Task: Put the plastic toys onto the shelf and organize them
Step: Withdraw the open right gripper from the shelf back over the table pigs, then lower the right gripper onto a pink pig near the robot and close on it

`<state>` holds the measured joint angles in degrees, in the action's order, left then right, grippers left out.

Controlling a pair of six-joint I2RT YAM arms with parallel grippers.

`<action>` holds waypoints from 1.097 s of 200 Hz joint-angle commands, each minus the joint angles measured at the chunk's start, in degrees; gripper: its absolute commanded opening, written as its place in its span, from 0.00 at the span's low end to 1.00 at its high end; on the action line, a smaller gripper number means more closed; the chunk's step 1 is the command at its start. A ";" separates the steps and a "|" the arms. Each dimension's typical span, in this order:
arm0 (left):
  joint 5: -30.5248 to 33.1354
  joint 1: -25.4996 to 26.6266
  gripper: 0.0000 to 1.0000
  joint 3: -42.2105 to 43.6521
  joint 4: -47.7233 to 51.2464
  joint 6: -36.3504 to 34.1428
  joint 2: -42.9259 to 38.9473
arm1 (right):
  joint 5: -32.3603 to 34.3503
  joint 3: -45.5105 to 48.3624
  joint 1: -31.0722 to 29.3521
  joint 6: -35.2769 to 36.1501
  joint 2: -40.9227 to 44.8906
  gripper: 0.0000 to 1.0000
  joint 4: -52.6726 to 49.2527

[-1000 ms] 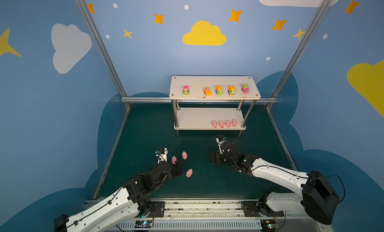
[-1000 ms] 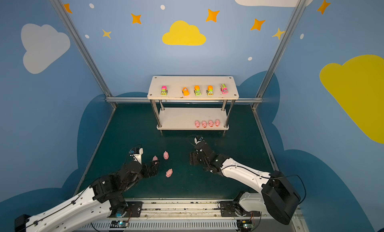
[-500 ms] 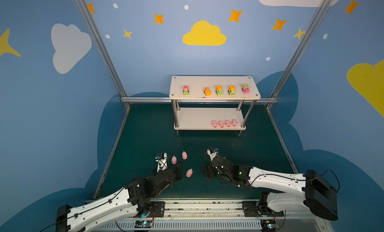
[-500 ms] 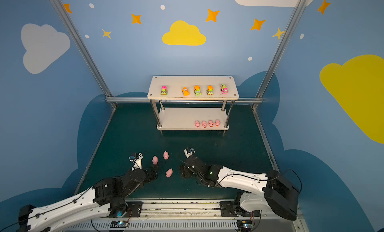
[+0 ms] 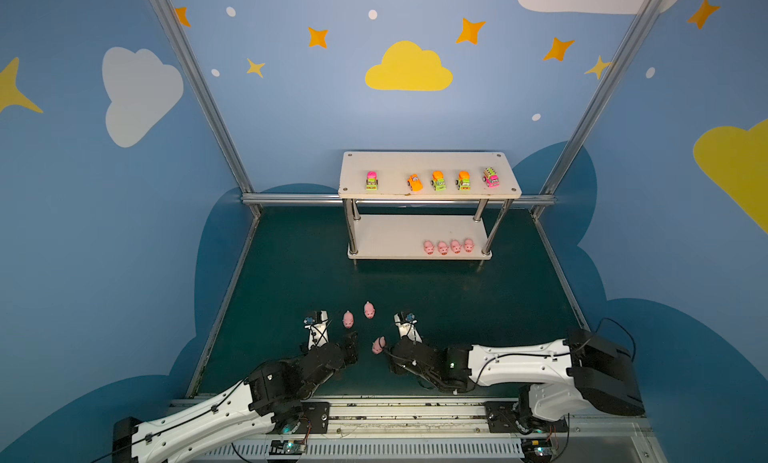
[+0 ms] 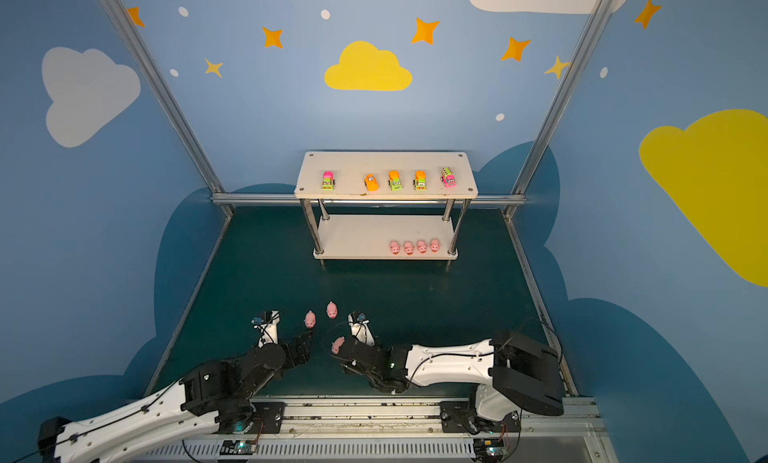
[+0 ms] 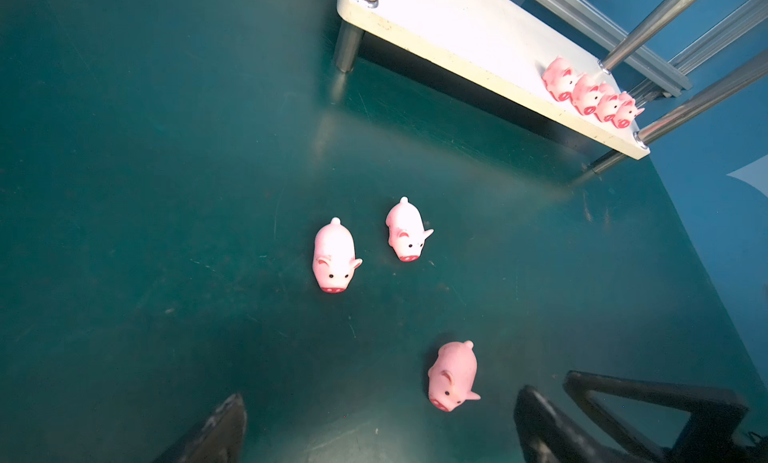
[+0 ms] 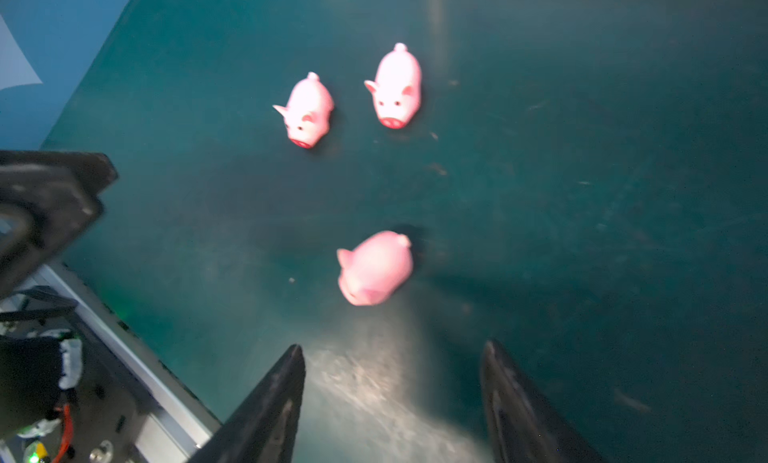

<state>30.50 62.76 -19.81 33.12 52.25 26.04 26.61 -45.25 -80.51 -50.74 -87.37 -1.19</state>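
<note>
The fingers of the left gripper stand wide apart, empty, near the desk's front edge. Those of the right gripper are apart too, a pig just ahead.

The setting is a robot-lab test cell dressed as a playroom. Blue wall panels printed with clouds and stars enclose a dark green floor mat; aluminium frame posts stand at the far corners; a slotted mounting rail spans the near edge.

Green mat: three pigs. Shelf: five vehicles top, four pigs below.
</note>
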 commanded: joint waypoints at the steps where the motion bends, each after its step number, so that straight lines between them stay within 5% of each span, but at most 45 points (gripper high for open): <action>1: 0.18 0.16 1.00 1.07 2.11 0.03 -1.35 | 0.75 -3.43 -0.61 -2.28 -2.40 0.66 0.09; 219: 2.71 0.17 1.00 3.30 9.21 1.72 -11.92 | 3.77 -14.63 -1.24 -9.35 -19.66 0.62 -6.32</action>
<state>31.59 62.78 -16.97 40.18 53.84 15.38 29.71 -57.93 -82.17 -59.29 -105.60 -5.06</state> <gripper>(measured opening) 0.997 0.623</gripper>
